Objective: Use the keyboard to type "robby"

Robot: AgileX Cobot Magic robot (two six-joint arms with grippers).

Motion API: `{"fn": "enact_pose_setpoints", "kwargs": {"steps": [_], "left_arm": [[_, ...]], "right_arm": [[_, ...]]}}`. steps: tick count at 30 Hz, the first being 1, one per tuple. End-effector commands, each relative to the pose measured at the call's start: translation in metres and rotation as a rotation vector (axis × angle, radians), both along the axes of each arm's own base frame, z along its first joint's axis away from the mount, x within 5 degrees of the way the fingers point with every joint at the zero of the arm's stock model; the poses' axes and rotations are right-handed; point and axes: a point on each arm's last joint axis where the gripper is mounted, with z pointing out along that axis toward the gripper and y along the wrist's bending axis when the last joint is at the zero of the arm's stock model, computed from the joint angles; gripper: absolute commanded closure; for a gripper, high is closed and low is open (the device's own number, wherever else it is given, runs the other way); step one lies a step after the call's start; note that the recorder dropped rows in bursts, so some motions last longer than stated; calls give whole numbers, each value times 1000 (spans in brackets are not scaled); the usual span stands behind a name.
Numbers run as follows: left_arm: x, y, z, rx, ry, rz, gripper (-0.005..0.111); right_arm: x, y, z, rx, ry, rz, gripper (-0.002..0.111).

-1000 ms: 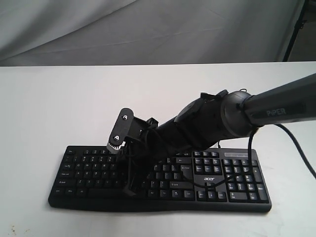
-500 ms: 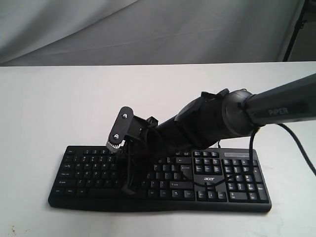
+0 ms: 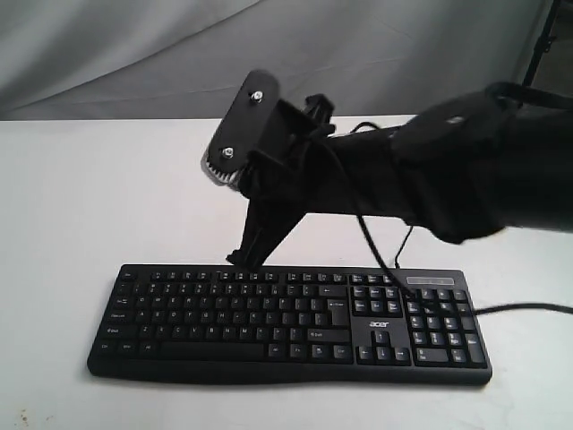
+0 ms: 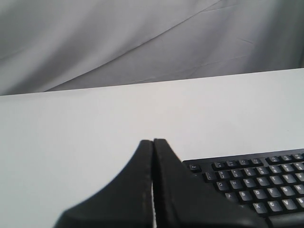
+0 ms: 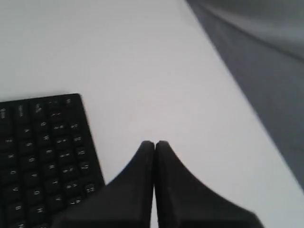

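The black keyboard (image 3: 224, 318) lies along the front of the white table (image 3: 89, 197), with its number pad and "acer" logo at the right end. My right gripper (image 3: 242, 260) hangs shut and empty high above the keyboard, pointing down and left, clear of the keys. The right wrist view shows bare table, with the keyboard (image 5: 42, 152) off to one side. My left gripper (image 4: 153, 140) is also shut with nothing in it, beside the Esc corner of the keyboard (image 4: 251, 185). It does not appear in the exterior view.
The right arm (image 3: 466, 170) stretches in from the right, above the keyboard's right half. A thin black cable (image 3: 524, 309) runs off to the right. Grey cloth (image 3: 134, 54) hangs behind the table's far edge.
My right gripper has lifted off the middle keys and risen almost straight up, now hanging high above the keyboard. The keyboard has stayed put.
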Motion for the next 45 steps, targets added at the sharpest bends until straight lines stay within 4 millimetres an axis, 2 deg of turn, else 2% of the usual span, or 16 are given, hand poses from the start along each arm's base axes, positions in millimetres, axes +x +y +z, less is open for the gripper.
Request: {"fn": "enact_pose_setpoints", "kwargs": {"steps": [1,2,4,6,8,10,13,19,24,34,37,41,45], "left_arm": [[0,0,-1,1,-5,-6,107],[0,0,-1,1,-5,-6,107],[0,0,-1,1,-5,-6,107],[0,0,-1,1,-5,-6,107],[0,0,-1,1,-5,-6,107],[0,0,-1,1,-5,-6,107],[0,0,-1,1,-5,-6,107],[0,0,-1,1,-5,-6,107],[0,0,-1,1,-5,-6,107],[0,0,-1,1,-5,-6,107],[0,0,-1,1,-5,-6,107],[0,0,-1,1,-5,-6,107],[0,0,-1,1,-5,-6,107]], "right_arm": [[-60,-33,53,104,-171,-111,108],[-84,-44,70,196,-171,-96,108],[-116,-67,90,315,-191,-101,108],[-135,-98,105,412,-261,-191,108],[-147,-135,117,510,-325,-312,108],[-153,-160,121,613,-275,-405,108],[-163,-192,121,767,-93,-525,108],[-181,-237,130,949,-114,-539,108],[-192,-262,133,1053,-127,-528,108],[-204,-290,134,1161,-151,-514,108],[-208,-299,127,1178,-176,-555,108],[-216,-303,110,1134,-293,-732,108],[-219,-291,89,1053,-391,-803,108]]}}
